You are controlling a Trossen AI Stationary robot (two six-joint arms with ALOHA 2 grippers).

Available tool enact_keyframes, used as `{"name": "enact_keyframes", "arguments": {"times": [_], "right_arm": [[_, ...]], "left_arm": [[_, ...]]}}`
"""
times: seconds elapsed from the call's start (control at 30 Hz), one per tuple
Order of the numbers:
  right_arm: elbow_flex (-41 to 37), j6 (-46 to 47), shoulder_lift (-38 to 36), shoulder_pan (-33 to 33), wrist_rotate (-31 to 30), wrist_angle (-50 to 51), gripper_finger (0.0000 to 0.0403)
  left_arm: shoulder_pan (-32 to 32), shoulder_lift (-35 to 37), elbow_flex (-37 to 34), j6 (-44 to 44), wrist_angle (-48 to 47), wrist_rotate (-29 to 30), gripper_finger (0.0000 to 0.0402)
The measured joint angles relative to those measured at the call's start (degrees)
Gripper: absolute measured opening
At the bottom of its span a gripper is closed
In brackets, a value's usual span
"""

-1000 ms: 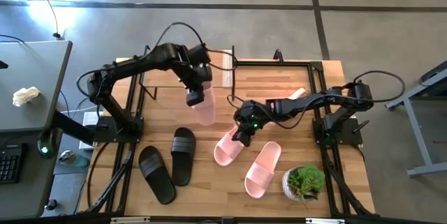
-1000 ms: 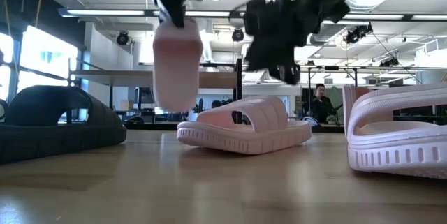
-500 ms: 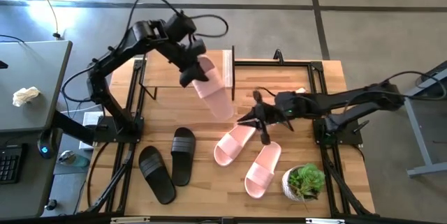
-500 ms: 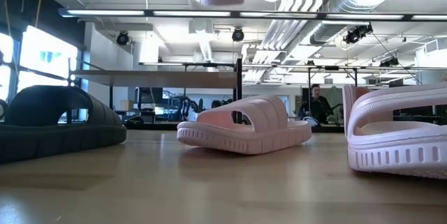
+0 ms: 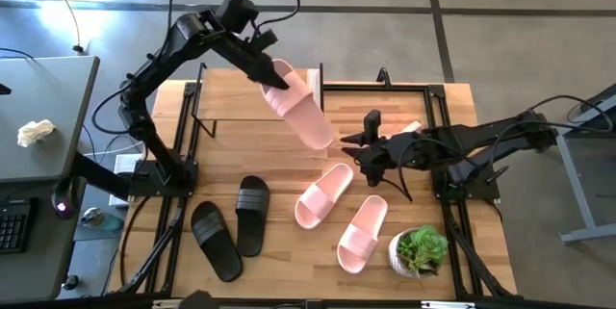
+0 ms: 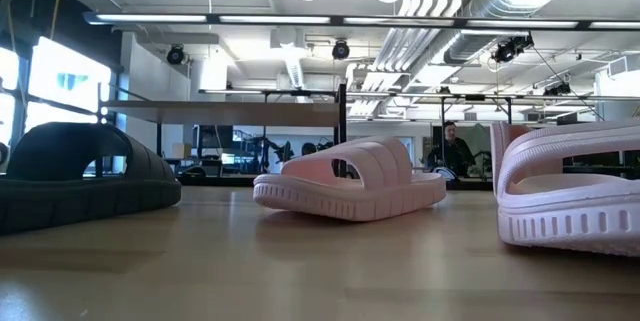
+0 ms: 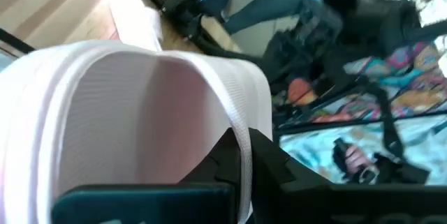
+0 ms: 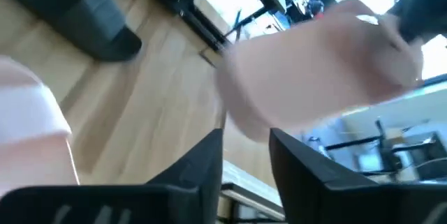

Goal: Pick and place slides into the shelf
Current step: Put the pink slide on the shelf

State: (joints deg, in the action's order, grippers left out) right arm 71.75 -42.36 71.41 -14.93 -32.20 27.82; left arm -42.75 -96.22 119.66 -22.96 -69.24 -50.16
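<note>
My left gripper [image 5: 270,75] is shut on a pale pink slide [image 5: 302,109], held high over the right end of the shelf [image 5: 231,107], a low wooden board on black legs at the table's far side. My right gripper [image 5: 360,148] is open and empty, in the air just beyond two pink slides [image 5: 322,194] [image 5: 363,233] that lie soles down on the table. A further pink slide [image 5: 410,130] is partly hidden behind the right arm. Two black slides [image 5: 214,240] [image 5: 252,214] lie soles down at the near left. My left gripper holds the pink slide at its strap end [image 7: 237,112], coming from the table's far left. One dark finger [image 7: 262,168] shows beside the strap's edge; the slide hides the rest of the hold. The slide is lifted clear, slanting toward the near right, its free end [image 5: 323,139] past the shelf.
A potted plant [image 5: 420,251] stands at the near right corner. Black frame rails [image 5: 445,136] run along the table's edges. A grey desk [image 5: 38,107] stands left of the table. In the low view a person [image 6: 455,149] shows far back in the room.
My left gripper has gone up and toward the far edge, tipping the pink slide from hanging straight down to slanting out over the shelf's right end. My right gripper has risen from over the middle pink slide, turned, and drawn back toward the table's right edge.
</note>
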Motion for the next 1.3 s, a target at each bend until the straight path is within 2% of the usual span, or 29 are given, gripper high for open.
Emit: {"name": "enact_keyframes", "arguments": {"times": [0.17,0.3,0.5,0.67,0.77,0.93,1.07,1.17,1.3], "right_arm": [[0.0,-8.4,0.2,-1.6,-7.8,-0.1,0.0158],[0.0,-13.0,0.3,-1.3,-8.3,-1.6,0.0179],[0.1,-19.2,3.5,-0.8,-10.2,-3.9,0.0184],[0.0,-23.9,6.7,-0.8,-16.7,-7.6,0.0184],[0.0,-25.3,7.9,-0.8,-18.4,-11.7,0.0181],[0.0,-25.7,8.6,-0.8,-21.0,-13.5,0.0148],[0.0,-24.6,8.6,-0.8,-24.2,-13.5,0.0087],[0.0,-24.3,8.6,-0.9,-24.1,-13.6,0.0036],[0.0,-22.3,8.6,-0.9,-22.7,-13.6,0.0027]], "left_arm": [[-1.6,-1.6,-0.1,-2.6,1.2,-2.3,0.0],[-1.5,-2.3,0.0,-4.9,4.3,-4.9,0.0],[-1.5,-2.8,0.0,-8.3,8.7,-7.3,0.0],[-1.5,-2.8,0.0,-8.8,9.3,-7.5,0.0],[-1.5,-2.8,0.0,-8.8,9.3,-7.7,0.0],[-1.5,-2.8,0.0,-8.4,9.2,-7.7,0.0001],[-1.5,-2.8,0.0,-6.7,9.2,-7.4,0.0014],[-1.5,-2.8,0.0,-4.0,9.2,-7.3,0.0031],[-1.5,-2.8,0.0,2.4,9.0,-6.2,0.0065]]}}
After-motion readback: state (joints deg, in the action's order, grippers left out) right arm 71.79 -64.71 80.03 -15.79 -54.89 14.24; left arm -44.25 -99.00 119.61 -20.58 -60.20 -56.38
